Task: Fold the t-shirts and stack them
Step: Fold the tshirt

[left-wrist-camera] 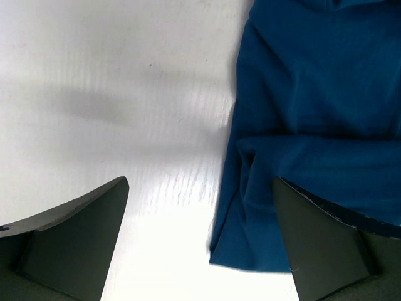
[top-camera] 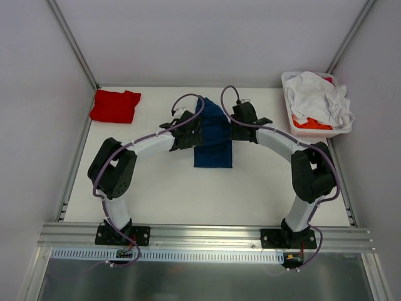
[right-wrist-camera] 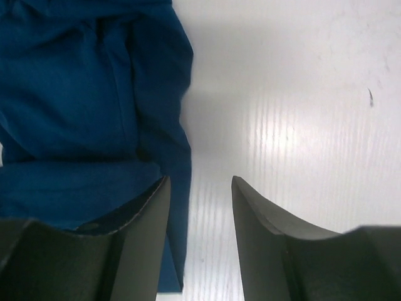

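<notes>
The navy t-shirt (top-camera: 213,135) lies folded into a long strip in the middle of the white table (top-camera: 163,188). My left gripper (top-camera: 192,130) is at its left edge and stands wide open. In the left wrist view the left gripper (left-wrist-camera: 200,207) holds nothing, and a corner of the navy t-shirt (left-wrist-camera: 313,94) lies by its right finger (left-wrist-camera: 319,244). My right gripper (top-camera: 237,127) is at the strip's right edge, open. In the right wrist view the navy t-shirt (right-wrist-camera: 75,94) lies against the left finger (right-wrist-camera: 141,244) of the right gripper (right-wrist-camera: 199,188). The red t-shirt (top-camera: 114,105) lies folded at the back left.
A white basket (top-camera: 341,130) at the back right holds crumpled white t-shirts (top-camera: 316,97) and an orange one (top-camera: 313,123). Grey walls with metal posts close in the table on three sides. A metal rail (top-camera: 207,233) runs along the near edge.
</notes>
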Available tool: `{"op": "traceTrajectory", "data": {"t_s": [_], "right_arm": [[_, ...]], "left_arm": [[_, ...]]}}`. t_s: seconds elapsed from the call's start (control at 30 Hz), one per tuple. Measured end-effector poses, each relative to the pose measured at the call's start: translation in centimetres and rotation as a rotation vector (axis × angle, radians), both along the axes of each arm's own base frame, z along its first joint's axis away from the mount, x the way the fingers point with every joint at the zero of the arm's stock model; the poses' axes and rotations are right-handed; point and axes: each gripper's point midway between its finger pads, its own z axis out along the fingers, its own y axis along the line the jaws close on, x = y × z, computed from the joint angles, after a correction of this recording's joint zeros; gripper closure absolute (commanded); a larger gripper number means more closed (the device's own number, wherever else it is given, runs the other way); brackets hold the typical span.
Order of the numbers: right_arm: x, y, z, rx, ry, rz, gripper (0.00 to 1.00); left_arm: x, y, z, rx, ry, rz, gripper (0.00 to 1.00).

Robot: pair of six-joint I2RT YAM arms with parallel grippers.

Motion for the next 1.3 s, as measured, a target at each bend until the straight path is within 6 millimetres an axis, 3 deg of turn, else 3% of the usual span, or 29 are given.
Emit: {"op": "traceTrajectory", "data": {"t_s": [0.2, 0.3, 0.4, 0.6, 0.8, 0.93, 1.17, 1.3], "right_arm": [[-2.5, -0.7, 2.8, 0.014, -0.041, 0.006, 0.52], [-3.7, -0.3, 4.1, 0.03, -0.066, 0.02, 0.52], [-4.9, 0.9, 4.4, 0.039, -0.073, 0.05, 0.53], [-8.1, 3.1, 3.1, 0.035, -0.031, 0.118, 0.52], [-9.5, 4.9, 2.8, 0.049, -0.02, 0.15, 0.52], [-9.6, 5.3, 2.1, 0.046, -0.008, 0.155, 0.52], [-9.6, 5.6, -2.2, -0.006, 0.079, 0.157, 0.52], [-8.8, 6.4, -3.3, -0.015, 0.098, 0.16, 0.52]], "left_arm": [[-1.7, 1.2, 2.8, -0.033, -0.043, 0.001, 0.01], [-2.6, 1.6, 4.1, -0.059, -0.068, 0.004, 0.01], [-3.8, 1.7, 4.1, -0.071, -0.066, 0.007, 0.01], [-6.4, 1.0, 2.3, -0.066, -0.018, -0.013, 0.01], [-7.6, 0.1, 1.7, -0.073, -0.001, -0.025, 0.01], [-8.1, 0.1, 1.2, -0.07, 0.009, -0.024, 0.01], [-8.2, 0.2, 1.0, -0.072, 0.015, -0.015, 0.01], [-8.2, 0.2, 1.0, -0.071, 0.015, -0.014, 0.01]]}}
